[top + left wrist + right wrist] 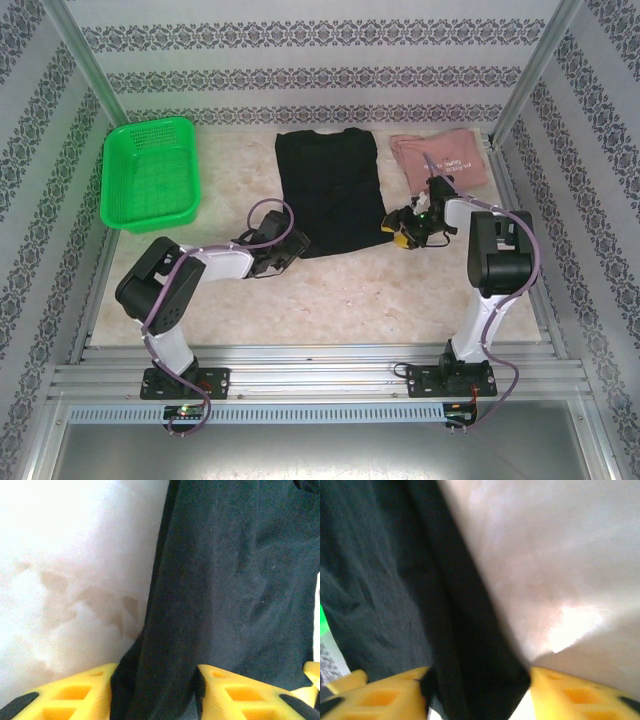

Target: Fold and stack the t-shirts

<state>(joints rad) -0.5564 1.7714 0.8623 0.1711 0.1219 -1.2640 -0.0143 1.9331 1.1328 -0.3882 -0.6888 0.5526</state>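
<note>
Left tool [154, 682] and right tool [480, 680] each straddle a near edge of the black t-shirt [328, 190], jaws apart; I cannot tell whether either grips.

The counter [350, 290] has a pale beige surface with a marbled pattern. At its far left corner stands a green basket [150, 170] of plastic mesh. In the middle, a black t-shirt [328, 190] lies flat, its neck toward the far edge. At the far right lies a pink t-shirt [440, 158], apart from the black one.
</note>
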